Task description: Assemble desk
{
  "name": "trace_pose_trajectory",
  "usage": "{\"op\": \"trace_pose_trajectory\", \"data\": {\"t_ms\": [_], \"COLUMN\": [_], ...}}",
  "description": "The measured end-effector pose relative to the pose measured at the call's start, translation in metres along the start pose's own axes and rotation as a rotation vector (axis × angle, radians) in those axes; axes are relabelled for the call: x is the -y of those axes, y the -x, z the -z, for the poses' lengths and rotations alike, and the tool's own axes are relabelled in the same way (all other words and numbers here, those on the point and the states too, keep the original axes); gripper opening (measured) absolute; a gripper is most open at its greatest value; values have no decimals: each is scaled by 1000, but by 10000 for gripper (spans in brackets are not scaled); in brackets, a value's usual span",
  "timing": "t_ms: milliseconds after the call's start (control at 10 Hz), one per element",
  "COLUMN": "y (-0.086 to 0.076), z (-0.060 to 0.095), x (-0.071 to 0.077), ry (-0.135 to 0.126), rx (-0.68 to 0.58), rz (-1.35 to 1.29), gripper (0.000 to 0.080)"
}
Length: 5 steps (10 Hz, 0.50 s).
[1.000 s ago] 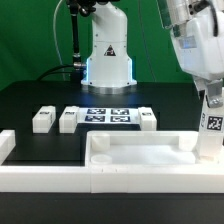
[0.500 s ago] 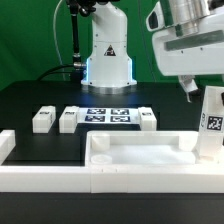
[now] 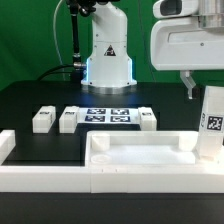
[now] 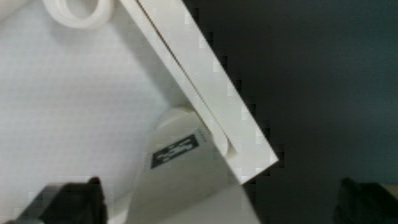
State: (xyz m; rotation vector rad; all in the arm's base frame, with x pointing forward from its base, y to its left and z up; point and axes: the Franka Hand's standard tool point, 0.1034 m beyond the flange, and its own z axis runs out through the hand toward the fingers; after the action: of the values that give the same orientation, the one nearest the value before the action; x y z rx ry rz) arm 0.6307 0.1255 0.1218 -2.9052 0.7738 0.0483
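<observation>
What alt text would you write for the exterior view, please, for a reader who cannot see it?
An open two-finger robot gripper hovers above a white square-section plastic leg standing upright at the exterior view's right end of a wide white rimmed tabletop panel. Behind, three more small white legs lie beside a flat white marker board on the black table.

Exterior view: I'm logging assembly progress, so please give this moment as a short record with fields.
gripper: open, empty, above the upright leg
upright leg: stands at the tabletop's corner, on the exterior view's right; whether it is fastened cannot be told
tabletop: lies flat, rim up
loose legs: three, behind the tabletop, flanking the marker board
</observation>
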Motion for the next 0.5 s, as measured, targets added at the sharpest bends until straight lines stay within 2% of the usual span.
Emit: {"op": "trace_pose_trajectory", "data": {"t_ms": [300,400,500], "y": [-1,-1,-1], "z": [0,0,0], "x": [-1,-1,-2], "ry": [4,31,47], "rx": [-2,-13,-17], "rz": [222,351,438], "gripper": [649,649,649]}}
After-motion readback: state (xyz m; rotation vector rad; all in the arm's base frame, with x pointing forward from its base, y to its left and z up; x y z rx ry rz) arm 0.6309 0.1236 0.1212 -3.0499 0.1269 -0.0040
